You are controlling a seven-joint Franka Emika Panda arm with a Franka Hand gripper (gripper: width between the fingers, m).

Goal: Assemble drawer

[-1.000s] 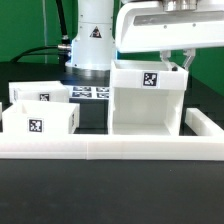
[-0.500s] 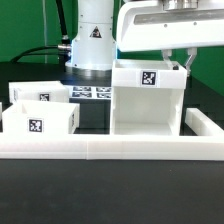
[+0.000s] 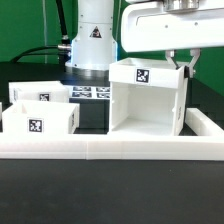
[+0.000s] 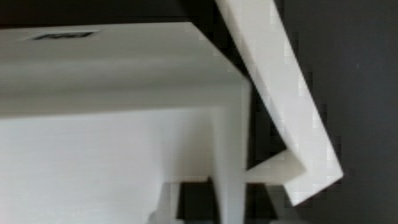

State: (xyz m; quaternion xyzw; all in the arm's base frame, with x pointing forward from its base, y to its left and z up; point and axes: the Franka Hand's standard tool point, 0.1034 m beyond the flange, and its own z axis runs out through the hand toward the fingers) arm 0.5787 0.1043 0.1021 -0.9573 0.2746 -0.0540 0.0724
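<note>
The drawer is not yet put together. Its casing (image 3: pixel 146 100) is found directly beneath the fingers (image 3: pixel 190 65). The front tray (image 3: pixel 38 122) and the back tray (image 3: pixel 40 94) are left well apart from the fingers, toward the exterior view's left, and both are outside the casing.

The step in hand is judged to be the handling of the casing itself: it is being held by its wall so that it can be placed or turned before any tray is slid in. The casing's open face is turned toward the exterior camera, and its tag looks slightly skewed, so a small tilt is suspected. Whether its base is clear of the surface (image 3: pixel 110 190) cannot be told.

The fingers are set at a narrow gap. One is seen inside and one outside the top edge of the casing wall on the exterior view's right, and they are judged to be closed on that thin wall. In the wrist view the gripped wall (image 4: pixel 270 95), the casing's tagged top and the low white bar are made out; the fingers' dark pads are seen there at the bottom, on either side of the wall.

For the next move, a firm hold would be needed, since a tall box held by one edge can swing. The low white bar (image 3: pixel 100 148) below and in front of the fingers should be allowed for.
</note>
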